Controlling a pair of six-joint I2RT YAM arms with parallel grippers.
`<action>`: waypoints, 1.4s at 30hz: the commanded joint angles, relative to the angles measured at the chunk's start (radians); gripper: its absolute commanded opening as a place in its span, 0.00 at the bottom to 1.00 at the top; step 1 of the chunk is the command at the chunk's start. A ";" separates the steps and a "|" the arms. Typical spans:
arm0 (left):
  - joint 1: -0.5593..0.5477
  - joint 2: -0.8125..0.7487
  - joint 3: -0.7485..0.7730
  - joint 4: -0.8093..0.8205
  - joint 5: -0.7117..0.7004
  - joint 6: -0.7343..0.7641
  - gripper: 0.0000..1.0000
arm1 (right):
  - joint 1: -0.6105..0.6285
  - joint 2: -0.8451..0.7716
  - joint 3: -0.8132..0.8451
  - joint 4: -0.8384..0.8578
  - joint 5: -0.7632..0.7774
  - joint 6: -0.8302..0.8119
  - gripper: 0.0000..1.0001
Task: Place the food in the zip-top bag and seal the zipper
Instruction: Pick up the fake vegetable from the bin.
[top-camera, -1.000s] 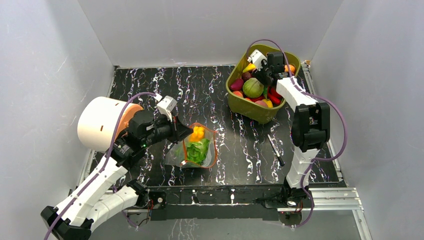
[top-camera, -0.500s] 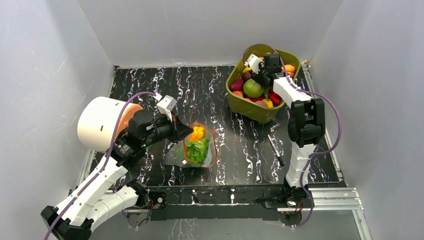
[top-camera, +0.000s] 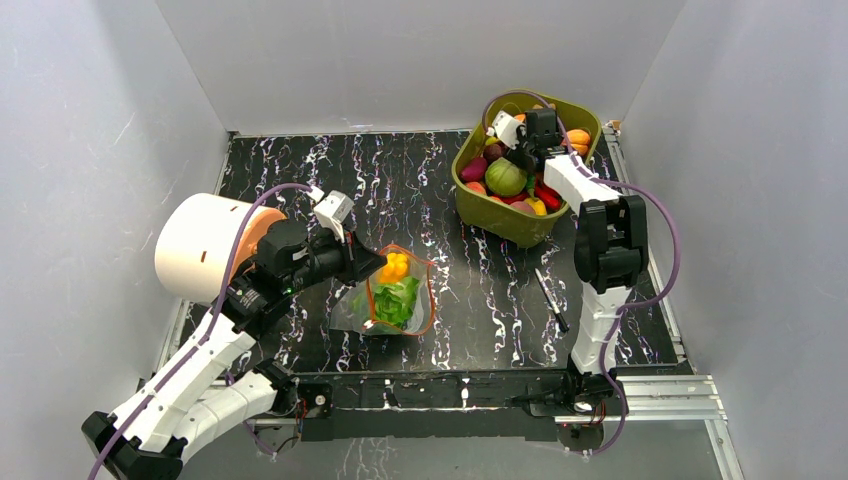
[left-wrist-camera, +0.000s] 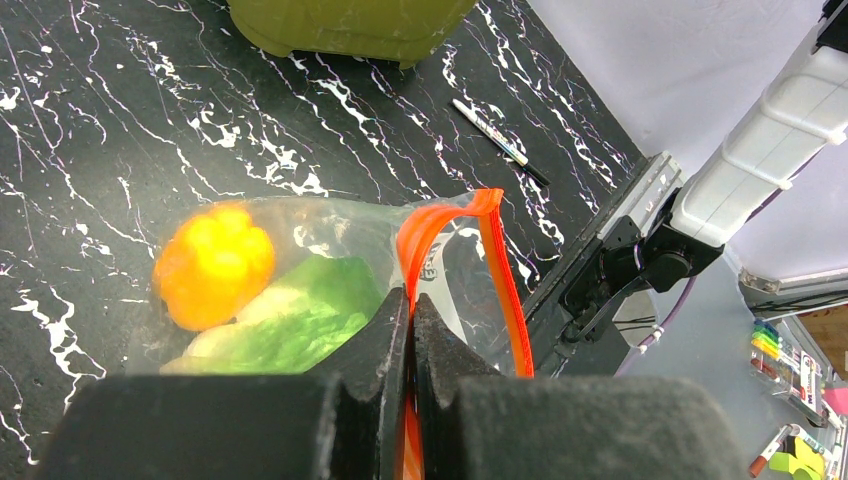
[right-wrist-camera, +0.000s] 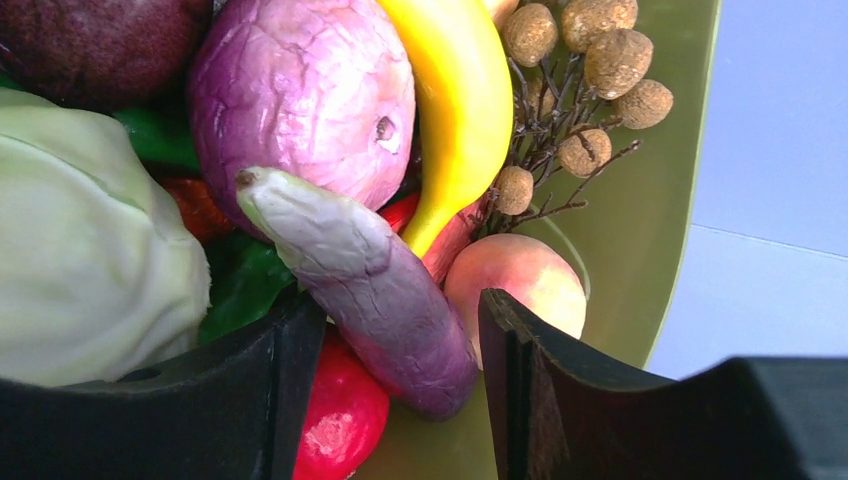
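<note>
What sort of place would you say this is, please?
Likely a robotics lab cell: plain grey walls box in a marbled table, two arms are bolted to a rail, and the food looks plastic.

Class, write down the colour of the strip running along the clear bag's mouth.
Orange-red; the zipper shows best in the left wrist view.

Near end of the zipper (left-wrist-camera: 510, 300) out of sight inside the left claw (left-wrist-camera: 411, 300); olive tub (left-wrist-camera: 340, 25) mostly off-frame above.

My white-shelled left arm (top-camera: 190, 375) and white-shelled right arm (top-camera: 598, 320) have boxy black joint housings, and a thin purple cable (top-camera: 272, 187) loops along each one.
</note>
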 joint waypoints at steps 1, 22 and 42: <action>-0.002 -0.020 0.028 0.004 0.010 0.005 0.00 | 0.001 0.017 0.023 0.029 0.005 -0.022 0.54; -0.002 -0.017 0.035 0.011 -0.048 -0.031 0.00 | 0.043 -0.134 -0.044 0.091 0.037 0.123 0.32; -0.002 0.061 0.121 0.023 -0.201 -0.100 0.00 | 0.239 -0.486 -0.134 0.053 0.112 0.493 0.21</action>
